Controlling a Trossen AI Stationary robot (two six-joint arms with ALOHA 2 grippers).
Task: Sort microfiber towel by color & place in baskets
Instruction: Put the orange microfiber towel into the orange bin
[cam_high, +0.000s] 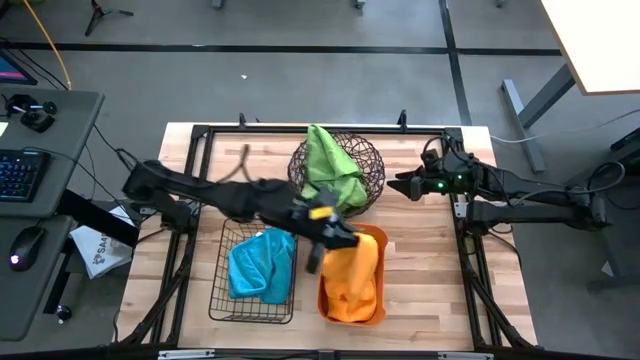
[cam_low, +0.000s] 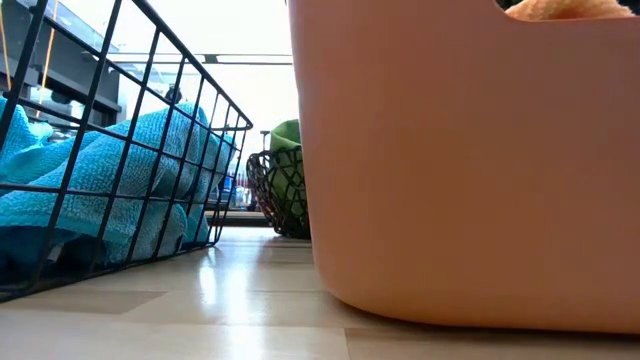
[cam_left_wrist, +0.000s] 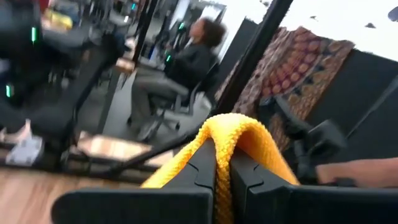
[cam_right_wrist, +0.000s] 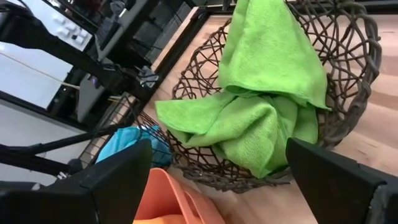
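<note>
Three containers are seen on the wooden table (cam_high: 420, 300): one round dark-brown woven-wire bowl (cam_high: 366, 152), one rectangular black wire-grid basket (cam_high: 222, 262) and one salmon-orange plastic tub (cam_high: 374, 240). Green towels (cam_high: 330, 172) are heaped in the bowl and draped over its rim; how many cannot be told. Blue towels (cam_high: 260, 266) are bunched in the wire basket, and orange cloth (cam_high: 352, 288) fills the tub. One orange towel (cam_left_wrist: 245, 138) is pinched between the pressed-together fingers of the left gripper (cam_high: 338, 232), held over the tub's rim. The right gripper (cam_high: 412, 186) is kept beside the bowl with its fingers spread wide, nothing between them. One seated person (cam_left_wrist: 177, 78) is visible beyond the table.
</note>
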